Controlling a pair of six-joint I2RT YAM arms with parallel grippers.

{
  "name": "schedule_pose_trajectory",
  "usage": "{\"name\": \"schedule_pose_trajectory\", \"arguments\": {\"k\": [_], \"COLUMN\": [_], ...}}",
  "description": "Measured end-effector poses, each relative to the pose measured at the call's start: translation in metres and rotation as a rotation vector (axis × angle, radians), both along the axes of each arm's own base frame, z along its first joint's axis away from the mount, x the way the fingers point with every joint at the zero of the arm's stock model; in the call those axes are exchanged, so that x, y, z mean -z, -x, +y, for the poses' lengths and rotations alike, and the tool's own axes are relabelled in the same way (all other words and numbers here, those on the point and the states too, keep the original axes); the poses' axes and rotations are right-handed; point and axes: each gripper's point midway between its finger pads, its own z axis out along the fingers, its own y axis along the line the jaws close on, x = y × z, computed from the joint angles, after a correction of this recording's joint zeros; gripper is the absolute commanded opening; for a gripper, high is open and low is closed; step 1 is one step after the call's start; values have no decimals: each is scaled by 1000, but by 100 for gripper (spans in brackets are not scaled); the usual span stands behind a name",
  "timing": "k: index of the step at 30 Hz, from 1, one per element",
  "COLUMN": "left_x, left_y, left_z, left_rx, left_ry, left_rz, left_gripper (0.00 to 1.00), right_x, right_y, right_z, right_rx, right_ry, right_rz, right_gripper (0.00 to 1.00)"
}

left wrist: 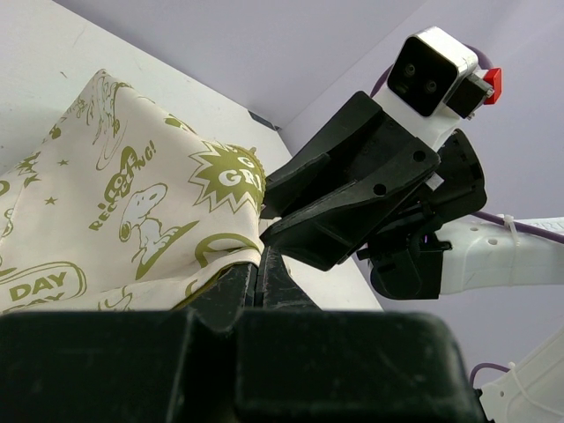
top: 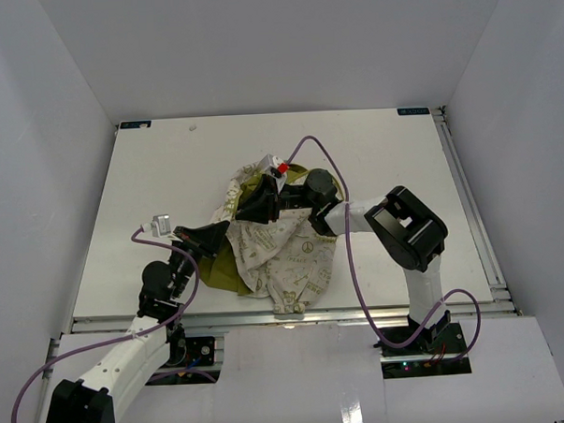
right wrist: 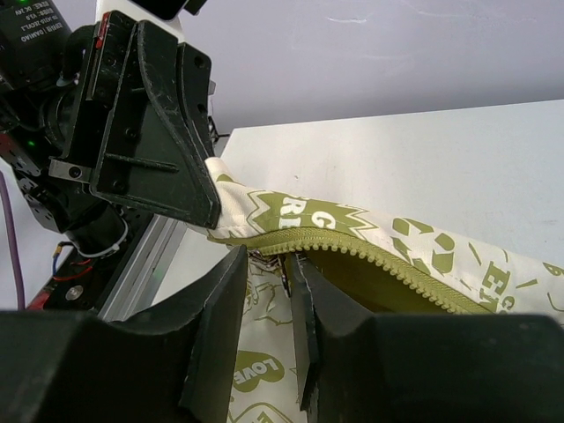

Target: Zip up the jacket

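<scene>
Two grippers work close together over a crumpled jacket that lies in a heap at the middle of the table, cream print up and olive lining showing at the folds. On the left, the left gripper has its fingers pressed together on the garment's edge, anchoring the cloth from that side. Further right the zipper runs as a raised olive line of teeth toward the slider. The right gripper sits there with its fingers narrowly apart and the slider between their tips; whether they truly bite on it I cannot tell. The likeliest trouble, to my eye, is a weak hold: a small slider could slip out as soon as the pull meets resistance. If the left anchor gives, the teeth line would go slack and the loose lining could jam in the slider. With both grippers nearly touching, a careless move might also knock one against the other.
</scene>
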Motion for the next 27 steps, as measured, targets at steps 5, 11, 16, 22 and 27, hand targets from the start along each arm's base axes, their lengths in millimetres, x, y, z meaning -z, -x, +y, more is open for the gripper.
{"name": "schedule_pose_trajectory", "arguments": {"k": [5,11,16,22,27], "left_x": [0,-1,2,8,15], "left_y": [0,0,0,1,2], "left_z": [0,1,2,2,2], "left_rx": [-1,-3,-7,-8,-7], "left_ry": [1,3,0,-4,-8], "left_rz": [-1,-5,14,41,71], "left_gripper": [0,0,0,0,0], "right_x": [0,0,9,16,21], "right_y": [0,-1,0,3,2], "right_z": [0,0,-4,-8,-10], "right_rx": [2,8,28,50,81], "right_ry": [0,-2,10,20,28], "right_rz": [0,-1,12,-3,-25], "right_gripper": [8,8,8,8,8]}}
